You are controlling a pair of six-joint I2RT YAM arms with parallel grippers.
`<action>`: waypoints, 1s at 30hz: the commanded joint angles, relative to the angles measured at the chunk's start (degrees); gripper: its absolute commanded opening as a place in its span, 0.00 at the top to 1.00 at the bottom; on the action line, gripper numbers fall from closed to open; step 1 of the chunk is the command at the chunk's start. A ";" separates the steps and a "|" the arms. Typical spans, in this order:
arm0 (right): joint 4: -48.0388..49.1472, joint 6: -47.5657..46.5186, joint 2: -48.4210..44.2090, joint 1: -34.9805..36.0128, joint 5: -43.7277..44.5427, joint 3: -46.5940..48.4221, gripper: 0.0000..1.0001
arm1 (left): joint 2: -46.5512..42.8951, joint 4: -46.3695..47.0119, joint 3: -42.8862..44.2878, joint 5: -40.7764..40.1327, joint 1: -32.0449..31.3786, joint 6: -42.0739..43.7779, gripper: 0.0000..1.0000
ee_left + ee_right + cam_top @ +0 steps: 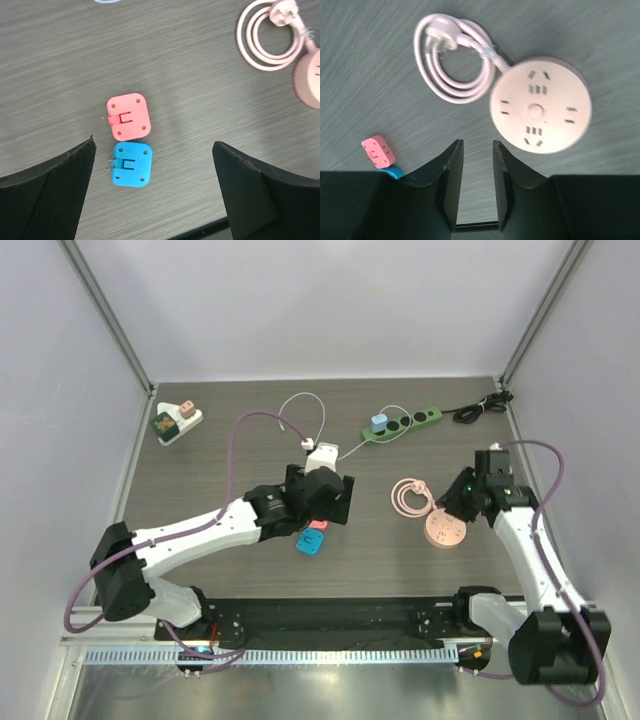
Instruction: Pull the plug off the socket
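A salmon-red plug [128,117] and a blue plug [131,164] lie loose, side by side, on the dark wood table; both show in the top view, red [316,525] and blue [309,543]. My left gripper [154,141] hovers over them, open wide and empty; in the top view [325,502] it covers part of them. A green power strip [405,424] at the back holds a light-blue plug [378,424]. My right gripper [477,143] is empty, its fingers a narrow gap apart, just beside the round pink socket [540,111].
The pink socket's coiled cord [408,496] lies left of it. A white socket block [178,422] with two plugs sits at the back left. A thin white cable lies mid-table. A black cable [480,407] leaves the green strip.
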 commanded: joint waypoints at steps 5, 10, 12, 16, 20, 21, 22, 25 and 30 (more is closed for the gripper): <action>1.02 0.33 18.00 18.02 13.27 11.53 0.51 | -10.08 11.84 -8.72 15.22 3.18 -3.45 0.01; 1.72 2.18 25.13 20.76 16.34 11.80 0.47 | -17.82 14.83 -12.59 19.80 3.35 -5.91 0.00; 2.86 2.45 26.10 20.76 18.10 9.88 0.45 | -20.10 15.35 -14.25 21.29 3.44 -6.88 0.00; 3.39 3.06 27.50 20.23 23.73 7.50 0.39 | -25.29 15.80 -16.81 22.35 3.35 -7.67 0.00; 4.17 2.54 27.95 15.24 24.09 2.94 0.38 | -29.59 13.78 -17.51 22.96 3.35 -7.85 0.01; 4.27 2.53 27.25 13.74 23.74 1.96 0.39 | -30.13 13.43 -17.60 23.14 3.35 -8.02 0.01; 4.18 2.45 26.72 9.99 23.30 0.82 0.38 | -30.66 12.99 -17.78 23.31 3.35 -8.28 0.01; 4.70 2.62 22.61 3.91 22.94 -3.92 0.38 | -33.12 12.11 -18.74 24.81 3.35 -9.43 0.01; 2.51 7.10 17.14 3.80 24.43 -5.08 0.39 | -36.37 10.79 -21.29 26.65 3.35 -11.27 0.01</action>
